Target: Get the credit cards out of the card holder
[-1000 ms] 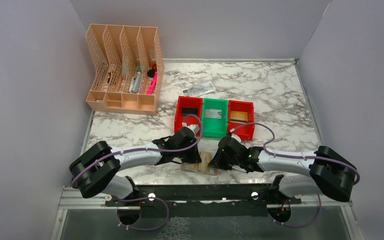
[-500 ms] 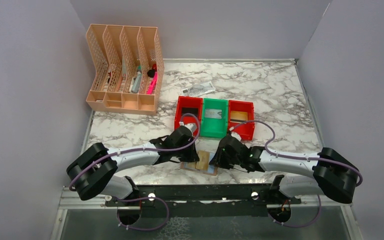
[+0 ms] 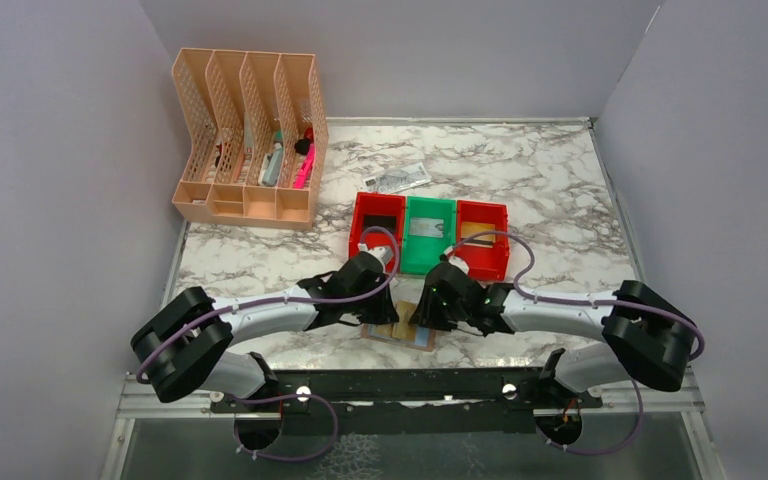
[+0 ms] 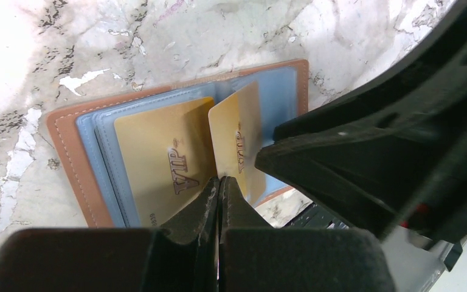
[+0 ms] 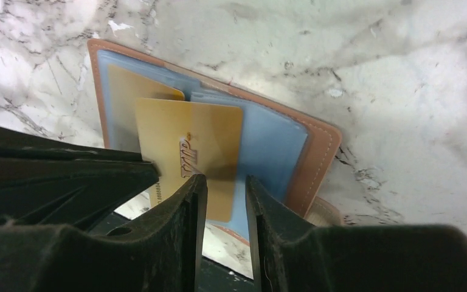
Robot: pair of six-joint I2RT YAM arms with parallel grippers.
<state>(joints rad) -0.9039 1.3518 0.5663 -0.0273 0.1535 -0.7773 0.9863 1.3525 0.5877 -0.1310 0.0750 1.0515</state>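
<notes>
The gold cards [image 4: 164, 158] look thin, stiff, light and slick, so I would pinch one by a bare edge and slide it out. They say VIP and sit in the blue pockets of the open brown holder [image 3: 400, 328], low in the middle of the top view, on the table [image 4: 158, 36]. The left gripper [image 4: 219, 182] is pressed together at the holder's near edge, and the right gripper [image 5: 226, 182] is a little spread by one card's edge.

Bright, even light from above; nearest parts soft in the wrist views

From the top camera the marble desk [image 3: 560, 180] is sharp and evenly lit, with only faint shadows. Ahead and to the left of the left gripper [image 4: 219, 185], glare bleaches the desk white. The gold cards [image 4: 158, 161] by its tips are crisp, while its near body is blurred. The right gripper [image 5: 225, 182] is a soft dark mass, and it throws a faint shadow on the card just ahead of its tips.
</notes>
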